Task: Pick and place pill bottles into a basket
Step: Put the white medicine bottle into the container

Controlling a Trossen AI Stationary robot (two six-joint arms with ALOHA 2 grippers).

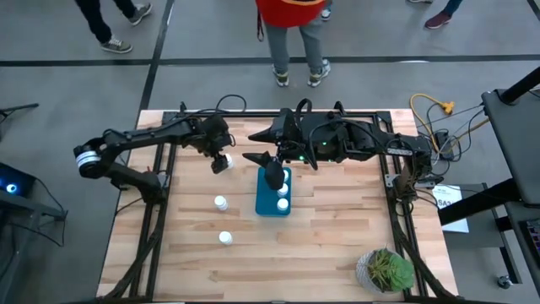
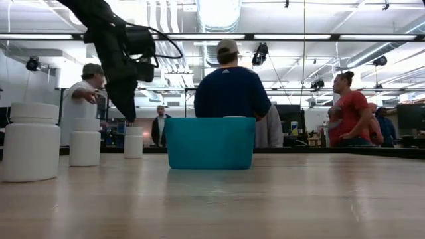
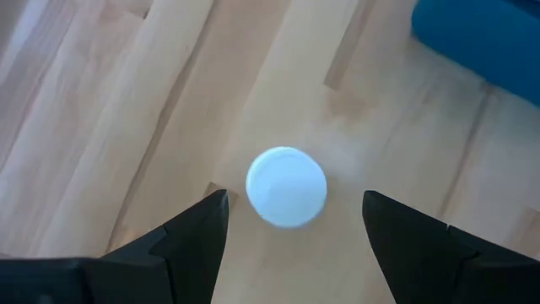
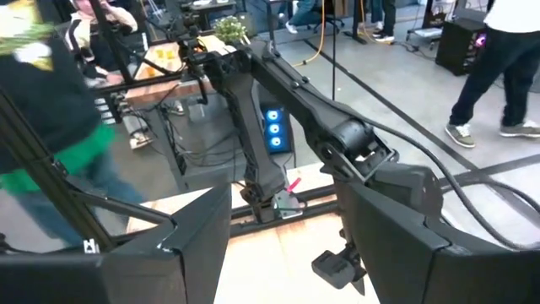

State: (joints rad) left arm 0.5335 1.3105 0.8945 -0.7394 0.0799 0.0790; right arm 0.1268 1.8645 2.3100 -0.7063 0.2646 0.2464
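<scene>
Directly beneath the left end effector [image 3: 291, 221], fingers apart, a pill bottle [image 3: 286, 187] stands upright on the table [image 3: 126, 101], its axis vertical, centred between them. Right end effector [image 1: 272, 171], also apart, hangs over the basket [image 1: 263, 203], empty.

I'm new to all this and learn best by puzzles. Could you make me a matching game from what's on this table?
Things:
1. basket
2. potted plant
3. left pincer
4. right pincer

Descriptions:
A. over the teal bin
B. green, at the table's corner
C. open above a white pill bottle
D. teal, with bottles inside

Pairs: 1-D, 2-B, 3-C, 4-A
</scene>
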